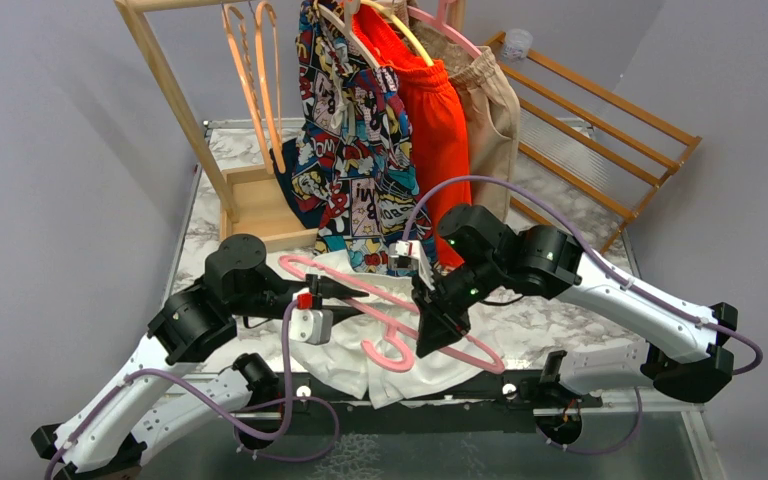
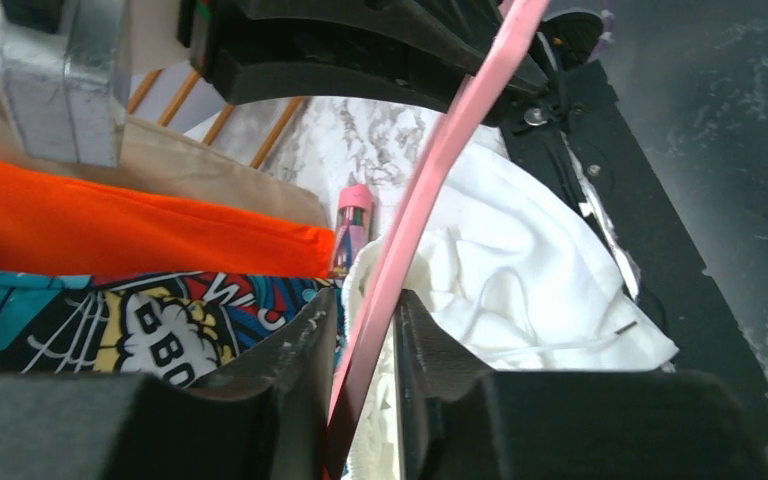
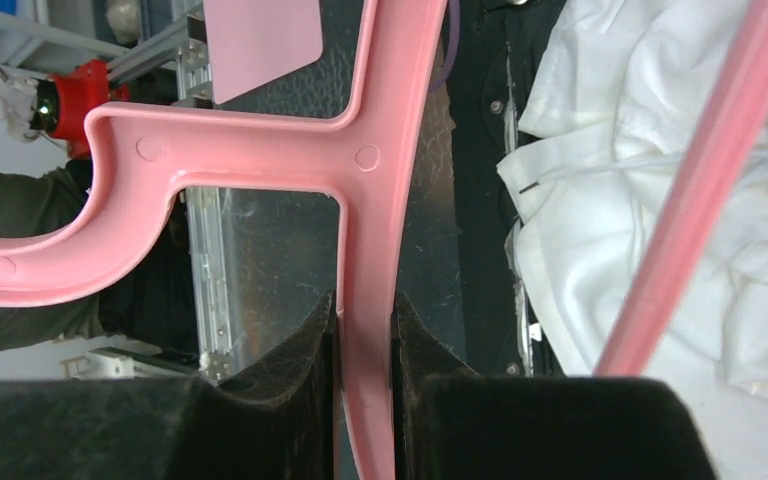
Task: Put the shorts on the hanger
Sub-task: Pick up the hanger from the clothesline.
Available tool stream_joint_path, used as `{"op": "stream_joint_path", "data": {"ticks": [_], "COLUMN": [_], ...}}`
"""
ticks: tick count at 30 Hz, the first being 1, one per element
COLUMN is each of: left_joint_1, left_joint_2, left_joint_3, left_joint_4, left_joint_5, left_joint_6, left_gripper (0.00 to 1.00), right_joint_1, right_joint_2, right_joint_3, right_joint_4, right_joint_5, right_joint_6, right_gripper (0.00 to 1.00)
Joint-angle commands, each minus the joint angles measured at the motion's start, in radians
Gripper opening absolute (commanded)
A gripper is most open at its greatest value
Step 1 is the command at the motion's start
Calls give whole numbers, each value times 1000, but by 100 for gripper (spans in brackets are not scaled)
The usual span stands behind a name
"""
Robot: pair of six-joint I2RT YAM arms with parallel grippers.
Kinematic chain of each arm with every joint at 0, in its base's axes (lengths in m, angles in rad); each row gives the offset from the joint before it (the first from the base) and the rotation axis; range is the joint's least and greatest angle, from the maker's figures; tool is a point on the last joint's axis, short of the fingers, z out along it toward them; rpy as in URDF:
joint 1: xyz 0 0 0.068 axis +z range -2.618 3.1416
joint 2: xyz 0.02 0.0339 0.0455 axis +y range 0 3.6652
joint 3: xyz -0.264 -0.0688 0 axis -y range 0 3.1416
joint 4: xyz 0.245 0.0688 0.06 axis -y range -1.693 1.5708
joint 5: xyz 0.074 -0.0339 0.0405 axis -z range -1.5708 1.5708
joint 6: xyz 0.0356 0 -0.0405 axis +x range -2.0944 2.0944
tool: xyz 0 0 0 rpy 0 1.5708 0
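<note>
Two claws, one hanger. Nearest the arm bases, the plain white fabric shorts (image 1: 405, 378) with a drawstring lie bunched up at the near edge of the marble-look worktop (image 1: 570, 325). Over them is the thin light-pink plastic hanger (image 1: 392, 352), hook toward the near side. The left claw (image 2: 365, 310) is closing on one of its thin bars. The right claw (image 3: 365, 310) is clamped on the shoulder right by the hook. Further back, comic-print shorts (image 1: 355, 150), solid orange-red shorts (image 1: 438, 125) and beige shorts (image 1: 492, 110) hang on a wooden rack (image 1: 172, 95), with orange hangers (image 1: 260, 85) to their left.

The hanger (image 1: 480, 353) sits over the shorts (image 1: 400, 378) at the table's (image 1: 560, 320) near edge, clothes rack (image 1: 173, 95) behind.
</note>
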Motion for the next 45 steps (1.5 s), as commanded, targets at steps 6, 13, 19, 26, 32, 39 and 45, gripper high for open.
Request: {"op": "stream_joint_path", "data": {"ticks": [6,13,19,26,32,39,45], "left_joint_1": [-28,-28,-28,-28,-28,-28,-27], "left_joint_2": [48,46,34,12,-6,-55,-98], "left_joint_3": [27,20,-10,-74,-99,-103,-143], "left_joint_4": [-12,-12,4,56,74,81,119], "left_joint_5": [-42,-63,-82,-85,-78,-81,-94], "left_joint_6": [31,35,18,-34,-81,-145,-261], "left_gripper": [12,0,0,0,0,0,0], "right_joint_1": [8,8,7,8,8,8,8], "right_joint_2": [-8,4,-23,-74,-154,-298,-489], "right_joint_3": [10,60,44,-34,-129,-209,-337], "right_joint_4": [74,57,66,118,210,332,504], "right_joint_5": [-35,5,145,254,382,493,536], "right_joint_6": [50,15,-23,-39,-36,-33,-63], "right_gripper": [4,26,63,66,70,75,75]}}
